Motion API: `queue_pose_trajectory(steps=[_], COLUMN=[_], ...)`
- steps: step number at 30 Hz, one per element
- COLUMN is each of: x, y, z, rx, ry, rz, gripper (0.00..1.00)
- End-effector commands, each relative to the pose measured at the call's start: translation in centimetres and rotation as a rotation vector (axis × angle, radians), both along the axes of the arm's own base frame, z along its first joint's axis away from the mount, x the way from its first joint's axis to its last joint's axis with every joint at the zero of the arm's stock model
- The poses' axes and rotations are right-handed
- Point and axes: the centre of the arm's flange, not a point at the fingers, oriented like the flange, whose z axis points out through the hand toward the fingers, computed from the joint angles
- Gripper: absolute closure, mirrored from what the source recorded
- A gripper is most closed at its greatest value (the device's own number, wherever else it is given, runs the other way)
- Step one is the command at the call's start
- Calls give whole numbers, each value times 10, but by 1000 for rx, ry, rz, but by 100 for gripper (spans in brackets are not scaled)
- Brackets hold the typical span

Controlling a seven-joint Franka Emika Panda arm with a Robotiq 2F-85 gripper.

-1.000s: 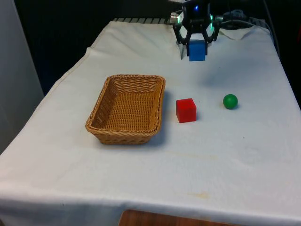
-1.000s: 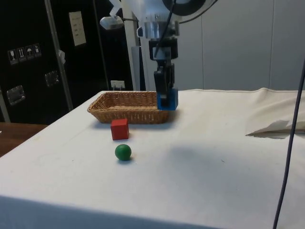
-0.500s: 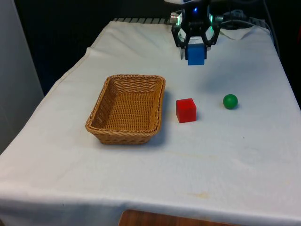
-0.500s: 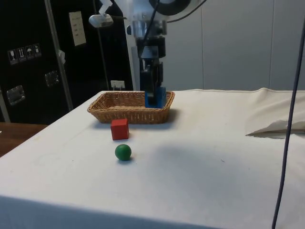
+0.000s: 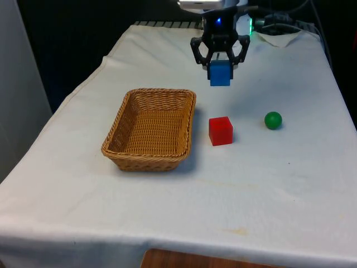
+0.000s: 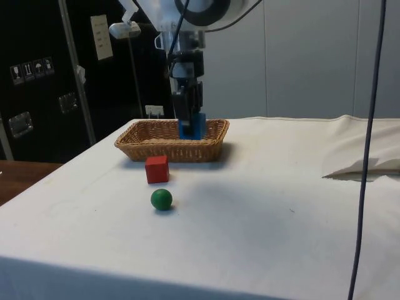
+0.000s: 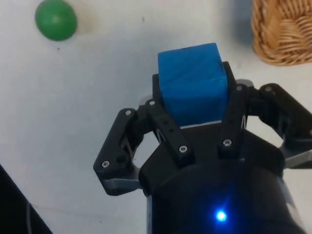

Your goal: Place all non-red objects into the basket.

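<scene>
Front view: my black two-finger gripper (image 5: 220, 62) is hanging above the white tablecloth (image 5: 279, 184) at the far end, its fingers closing on a small blue cube (image 5: 220, 73) and carrying it clear of the cloth. The rectangular woven wicker basket (image 5: 150, 128) is sitting nearer the camera, toward the front view's left. A red cube (image 5: 220, 130) is lying just beside the basket's right wall — apart from it — and a small green ball (image 5: 273, 120) is lying further to the right.

Side view: I am holding the blue cube (image 6: 190, 125) in front of the basket (image 6: 172, 140), off the cloth. The red cube (image 6: 157, 169) and green ball (image 6: 161, 199) are lying near each other.

Wrist view: my fingers (image 7: 165, 129) are pressing both sides of the blue cube (image 7: 192, 83); the green ball (image 7: 56, 19) and a basket corner (image 7: 282, 31) are showing beyond.
</scene>
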Motion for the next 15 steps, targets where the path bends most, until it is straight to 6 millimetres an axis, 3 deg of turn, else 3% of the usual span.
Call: queue_pose_trajectory(steps=[1,15], x=[3,23], y=[-5,-47], z=[0,-3], rx=[-1,-20], ry=[7,15], rz=[-1,-19], gripper=[99,99])
